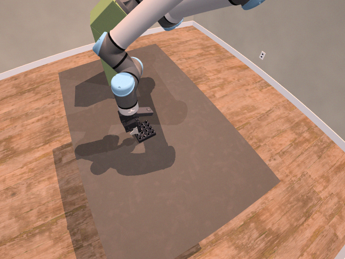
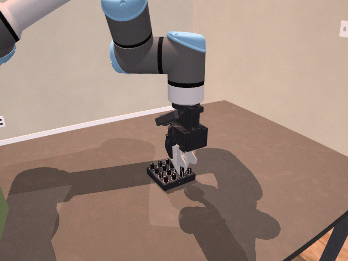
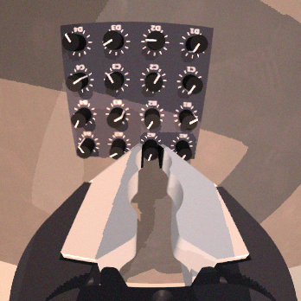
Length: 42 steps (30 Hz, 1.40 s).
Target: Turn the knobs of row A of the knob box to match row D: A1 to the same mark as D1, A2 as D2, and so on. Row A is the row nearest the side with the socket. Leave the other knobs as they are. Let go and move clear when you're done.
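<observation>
The black knob box (image 1: 150,134) (image 2: 171,184) (image 3: 134,65) lies on the brown table, with rows of black knobs with white pointers. In the wrist view row D is at the top and row A at the bottom, nearest my fingers. My gripper (image 3: 150,146) (image 2: 179,168) (image 1: 135,133) points straight down and its white fingers are shut on knob A2 (image 3: 150,151), the third knob from the left in the bottom row. Its pointer aims down towards me. Knob D2 (image 3: 155,40) has its pointer aimed to the left. Knobs A1 (image 3: 184,148), A3 (image 3: 118,147) and A4 (image 3: 86,147) stand free beside the fingers.
The table (image 1: 172,178) (image 2: 253,157) stretches wide around the box. A green block (image 1: 104,19) stands at the arm's base at the back. The table's right front edge (image 2: 323,233) drops to the wooden floor.
</observation>
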Motion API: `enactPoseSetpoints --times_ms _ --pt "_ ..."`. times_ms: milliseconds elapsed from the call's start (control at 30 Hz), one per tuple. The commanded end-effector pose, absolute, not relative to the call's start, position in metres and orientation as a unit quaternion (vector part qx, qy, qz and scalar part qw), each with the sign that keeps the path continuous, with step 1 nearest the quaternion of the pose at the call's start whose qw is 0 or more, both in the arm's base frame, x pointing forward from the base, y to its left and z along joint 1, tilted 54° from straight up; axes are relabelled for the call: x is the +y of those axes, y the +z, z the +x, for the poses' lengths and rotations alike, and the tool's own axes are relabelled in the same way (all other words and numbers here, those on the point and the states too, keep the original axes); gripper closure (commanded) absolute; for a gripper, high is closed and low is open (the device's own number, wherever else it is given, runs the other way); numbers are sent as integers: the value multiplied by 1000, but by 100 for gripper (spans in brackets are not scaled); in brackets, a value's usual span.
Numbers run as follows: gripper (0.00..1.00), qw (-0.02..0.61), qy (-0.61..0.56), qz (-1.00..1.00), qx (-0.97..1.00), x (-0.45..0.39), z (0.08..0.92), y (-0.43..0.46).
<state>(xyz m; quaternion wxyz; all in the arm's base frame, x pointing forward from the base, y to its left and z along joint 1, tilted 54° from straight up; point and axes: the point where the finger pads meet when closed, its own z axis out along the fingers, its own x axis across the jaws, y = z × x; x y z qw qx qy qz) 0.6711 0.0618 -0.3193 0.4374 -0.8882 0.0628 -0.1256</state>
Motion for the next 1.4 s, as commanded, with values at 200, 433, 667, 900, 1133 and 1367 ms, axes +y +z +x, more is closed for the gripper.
enactPoseSetpoints --times_ms 200,433,667,900,1133,1367 --pt "96 447 -80 -877 158 61 672 -319" --pt "96 450 -56 -868 203 61 673 -319" --pt "96 453 -26 -852 261 60 673 -319" --pt "96 454 0 -835 310 60 674 -319" --pt "96 454 16 -824 338 60 674 -319" --pt "96 453 33 -811 369 60 674 -319"
